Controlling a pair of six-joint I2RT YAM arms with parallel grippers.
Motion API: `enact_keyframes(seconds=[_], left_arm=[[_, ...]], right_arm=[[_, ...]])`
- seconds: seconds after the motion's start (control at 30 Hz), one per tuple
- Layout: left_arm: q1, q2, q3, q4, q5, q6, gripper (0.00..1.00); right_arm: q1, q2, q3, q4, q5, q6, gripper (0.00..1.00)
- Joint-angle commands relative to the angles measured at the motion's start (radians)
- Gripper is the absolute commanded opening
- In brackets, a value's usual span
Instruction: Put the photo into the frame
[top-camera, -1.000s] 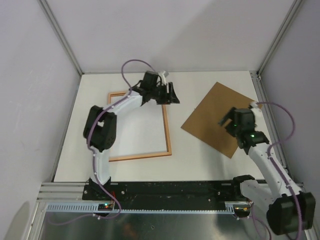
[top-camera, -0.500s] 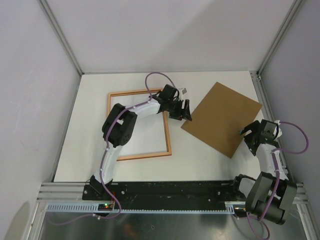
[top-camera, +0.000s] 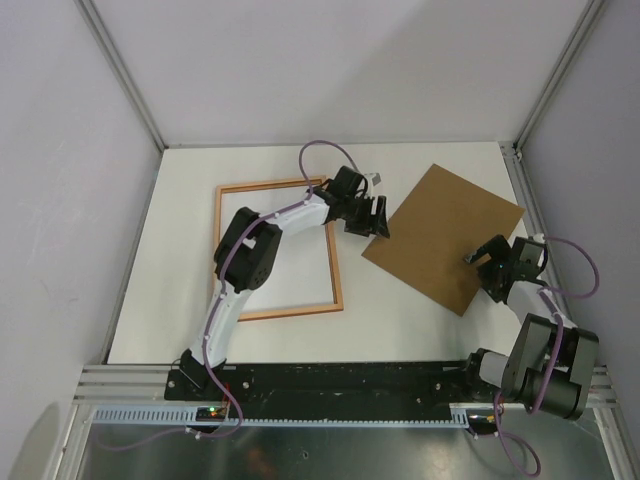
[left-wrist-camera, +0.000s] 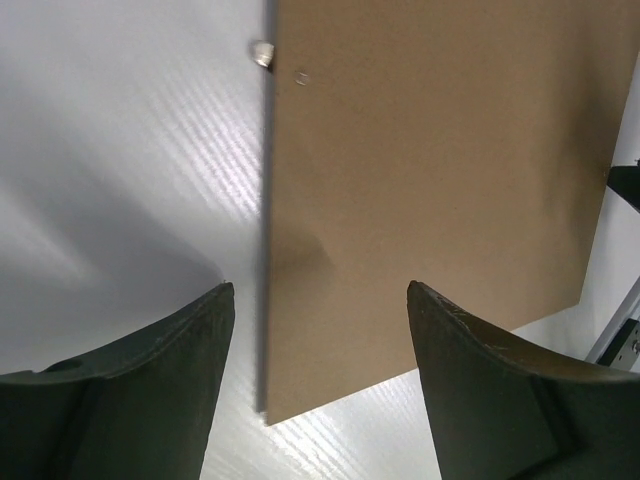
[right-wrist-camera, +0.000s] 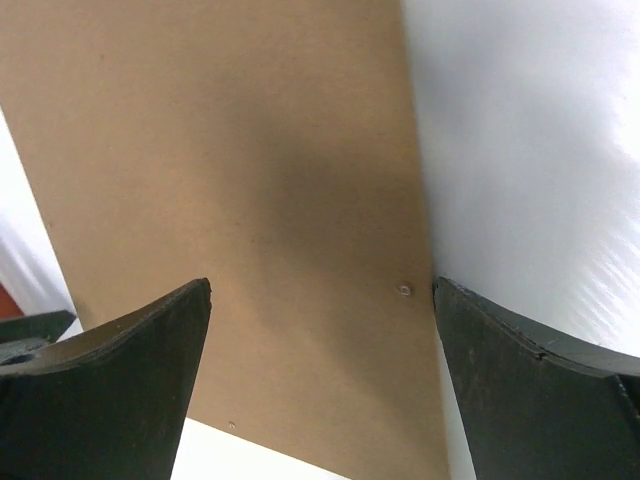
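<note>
The white table (top-camera: 200, 165) is carrying two flat things, well apart. The brown board (top-camera: 445, 235) is lying turned at an angle on the right half. The frame (top-camera: 290, 312) is lying flat on the left half, its thin wooden rim enclosing a pale, plain inside.

The left arm (top-camera: 290, 215) is reaching from the near left across the frame's far right corner. The right arm (top-camera: 545, 345) is folding up from the near right.

The left gripper (top-camera: 378, 215) is hanging over the board's left corner with its jaws released and nothing between them. In its wrist view the board's edge is running between the two dark fingers (left-wrist-camera: 170, 350). The right gripper (top-camera: 485, 252) is hanging over the board's right side, jaws likewise spread and grasping nothing. Whether either one is touching the board cannot be told.

A small stud (right-wrist-camera: 403, 290) is sitting on the board close to its edge.
</note>
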Motion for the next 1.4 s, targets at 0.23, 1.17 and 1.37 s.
enact_keyframes(seconds=[0.23, 1.17, 1.37], left_arm=[[-0.042, 0.070, 0.030, -0.116, 0.011, 0.034, 0.74], [-0.059, -0.302, -0.180, -0.092, -0.048, -0.128, 0.58], [-0.061, -0.372, -0.261, -0.082, -0.077, -0.128, 0.57]], right_arm=[[0.110, 0.176, 0.034, 0.124, -0.085, 0.032, 0.98], [0.207, 0.173, 0.085, 0.048, -0.098, -0.027, 0.97], [0.273, 0.153, 0.085, 0.048, -0.079, -0.001, 0.97]])
